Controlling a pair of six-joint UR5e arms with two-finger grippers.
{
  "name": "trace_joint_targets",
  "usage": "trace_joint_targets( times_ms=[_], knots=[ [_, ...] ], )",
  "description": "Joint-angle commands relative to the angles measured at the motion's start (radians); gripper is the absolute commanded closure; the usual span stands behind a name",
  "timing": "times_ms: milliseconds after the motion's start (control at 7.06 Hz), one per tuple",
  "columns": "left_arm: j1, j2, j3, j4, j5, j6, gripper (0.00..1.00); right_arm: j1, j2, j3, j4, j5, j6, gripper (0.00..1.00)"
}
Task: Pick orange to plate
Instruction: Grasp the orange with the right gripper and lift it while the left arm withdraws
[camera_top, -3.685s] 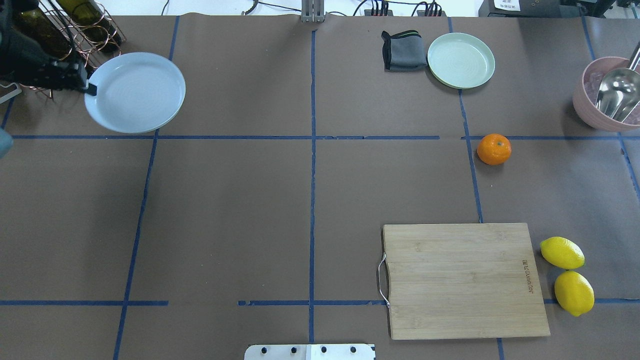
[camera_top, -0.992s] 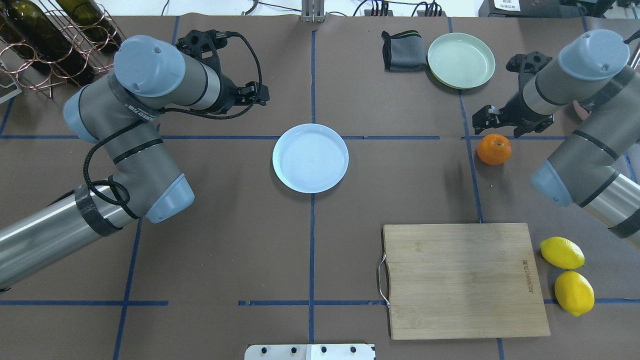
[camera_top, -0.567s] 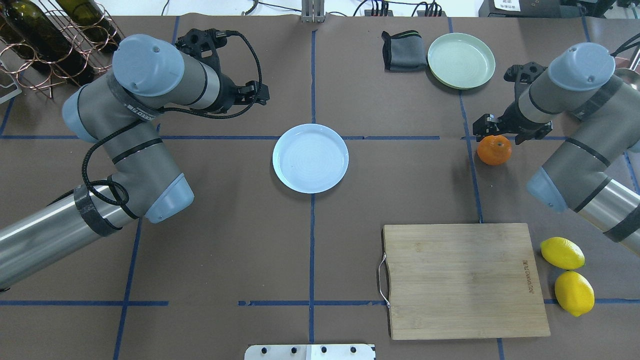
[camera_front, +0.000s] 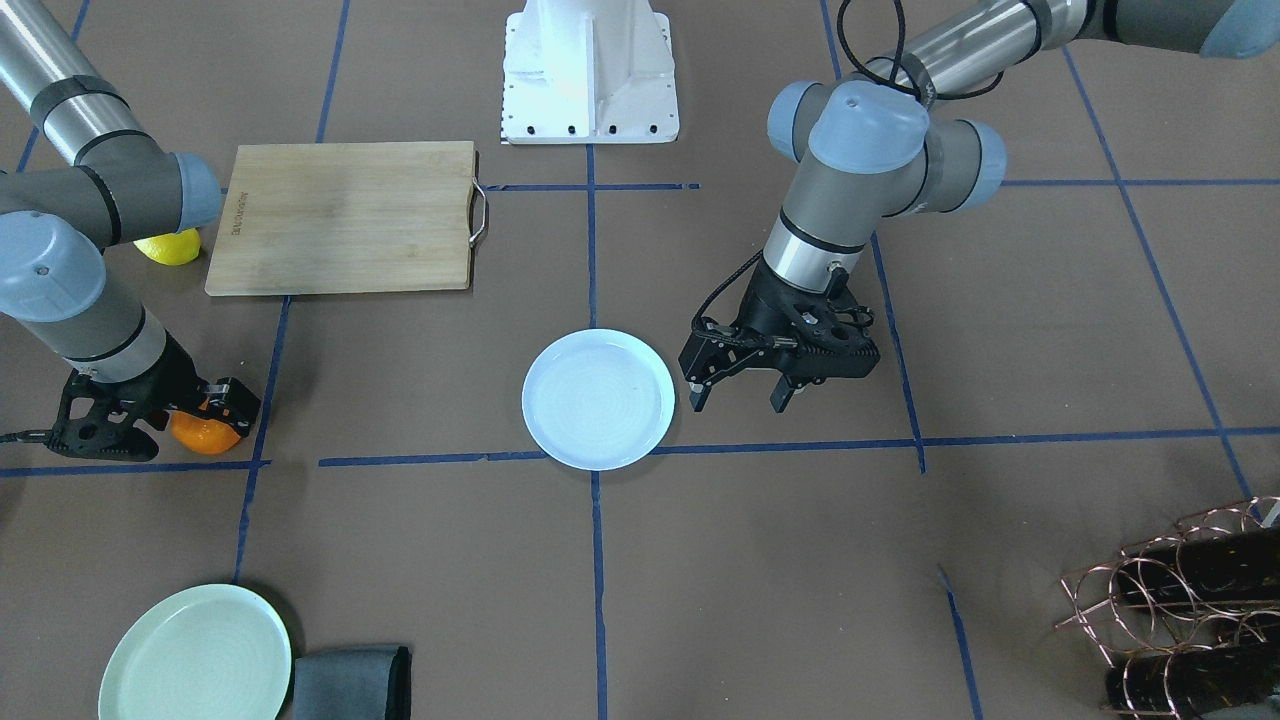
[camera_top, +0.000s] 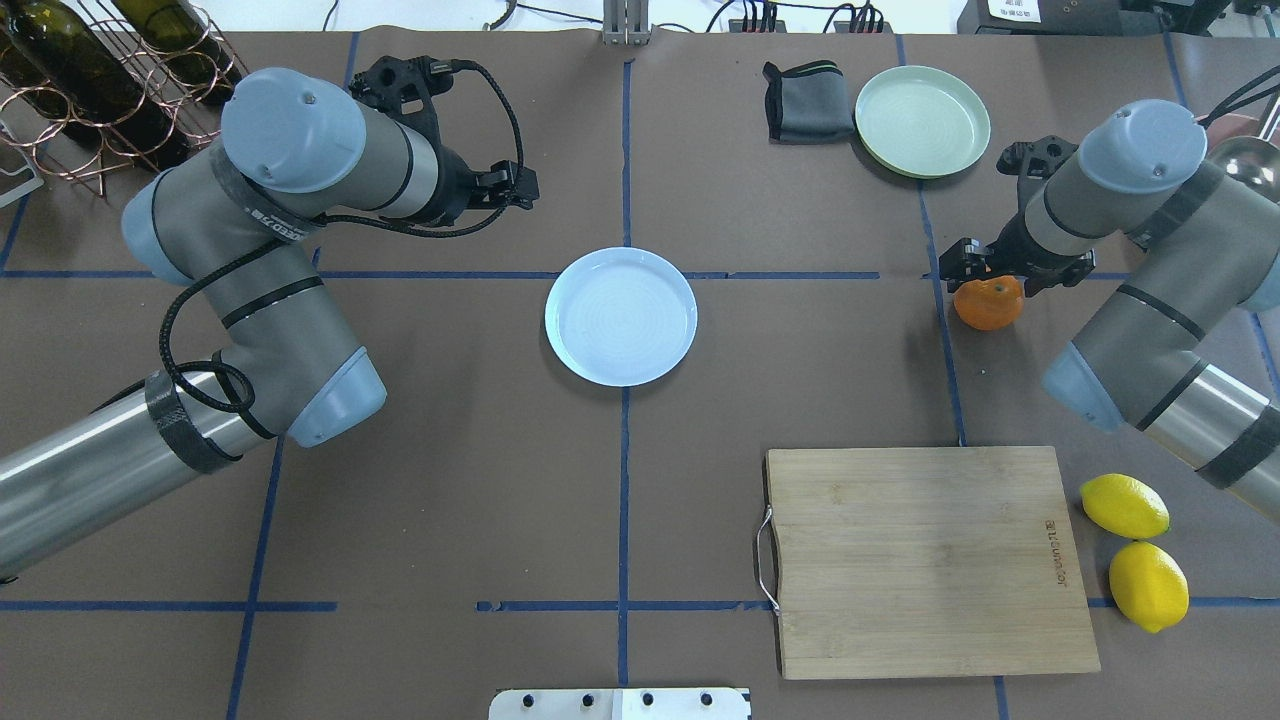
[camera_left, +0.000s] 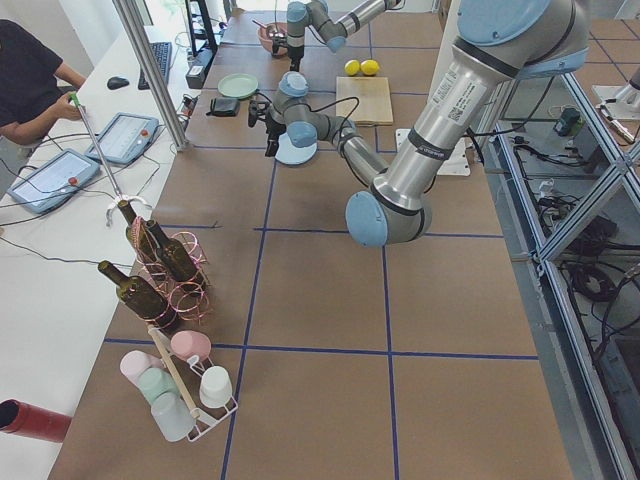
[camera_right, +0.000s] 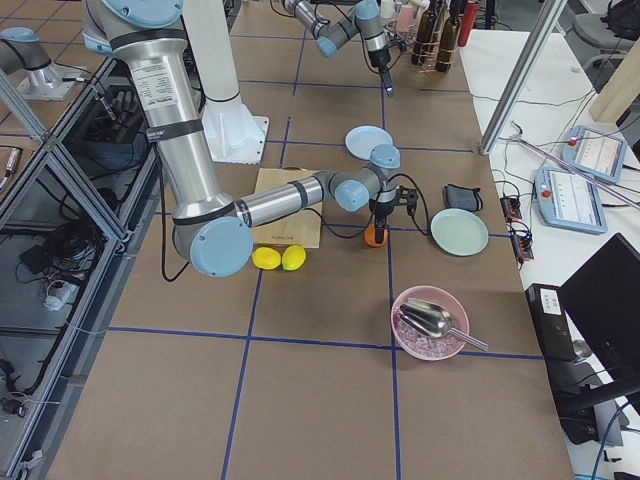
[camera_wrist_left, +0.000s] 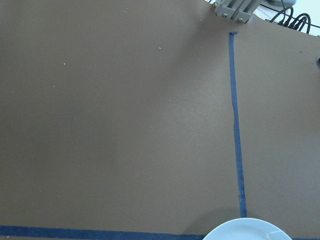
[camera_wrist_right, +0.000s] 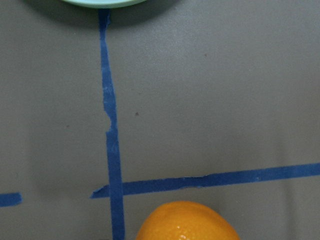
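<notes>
At the table's left, you will find much changed from a moment before: the left gripper (camera_front: 738, 398) hangs in a new place, just beside the plate (camera_top: 620, 316), which it has carried from the far left corner to the centre crossing of blue tape. Further right, the orange (camera_top: 990, 308) sits where it sat, on the brown paper just past a tape line and well apart from the plate. What has also changed is the right gripper (camera_top: 1010, 271), which has come down until its fingers stand either side of the fruit. Around them, from the left: a copper wine rack (camera_top: 100, 90) with bottles at the far corner, a folded grey cloth (camera_top: 805, 100) right against a mint-green plate (camera_top: 922, 120) beyond the orange, a wooden cutting board (camera_top: 930, 560) on the near side, two lemons (camera_top: 1125, 505) beside it, and a pink bowl (camera_right: 430, 345) with a metal scoop. Your left arm is bent at the elbow, wrist pointing down, jaws spread and empty. Your right arm folds in from the right edge, wrist down over the orange, jaws spread, not yet closed on it.
</notes>
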Motion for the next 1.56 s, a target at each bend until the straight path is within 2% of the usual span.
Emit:
trace_joint_targets(
  times_ms=[0, 142, 283, 425, 567, 709, 850, 992, 1134, 1276, 1417],
  knots=[
    [0.0, 0.003, -0.001, 0.0, 0.0, 0.002, 0.0, -0.005, 0.001, -0.011, 0.003, -0.008, 0.0, 0.0],
    [0.0, 0.003, -0.001, 0.0, 0.001, 0.003, 0.0, -0.006, -0.001, -0.017, 0.022, -0.008, 0.0, 0.0],
    [0.0, 0.003, -0.001, 0.0, 0.001, 0.003, 0.0, -0.006, 0.001, -0.023, 0.029, -0.01, 0.003, 0.19],
    [0.0, 0.003, -0.001, 0.001, 0.001, 0.02, 0.0, -0.006, 0.001, -0.019, 0.03, -0.007, 0.011, 0.85],
    [0.0, 0.005, -0.001, 0.001, 0.001, 0.021, 0.0, -0.006, -0.001, -0.006, 0.052, -0.013, 0.012, 1.0],
    [-0.009, 0.005, -0.001, 0.001, 0.001, 0.023, 0.0, -0.005, -0.001, 0.0, 0.141, -0.017, 0.061, 1.0],
    [-0.023, 0.005, -0.001, 0.003, 0.0, 0.029, 0.0, -0.005, 0.001, 0.024, 0.168, -0.017, 0.092, 1.0],
    [-0.048, 0.008, -0.012, 0.013, -0.005, 0.117, 0.0, -0.003, 0.002, 0.087, 0.162, -0.013, 0.1, 1.0],
    [-0.065, 0.061, -0.051, 0.016, -0.005, 0.249, 0.0, -0.005, 0.018, 0.121, 0.158, -0.013, 0.145, 1.0],
    [-0.092, 0.118, -0.103, 0.029, -0.005, 0.365, 0.0, -0.009, 0.059, 0.135, 0.158, -0.014, 0.206, 1.0],
    [-0.126, 0.135, -0.116, 0.036, -0.005, 0.403, 0.0, -0.037, 0.117, 0.139, 0.155, -0.022, 0.268, 1.0]
  ],
)
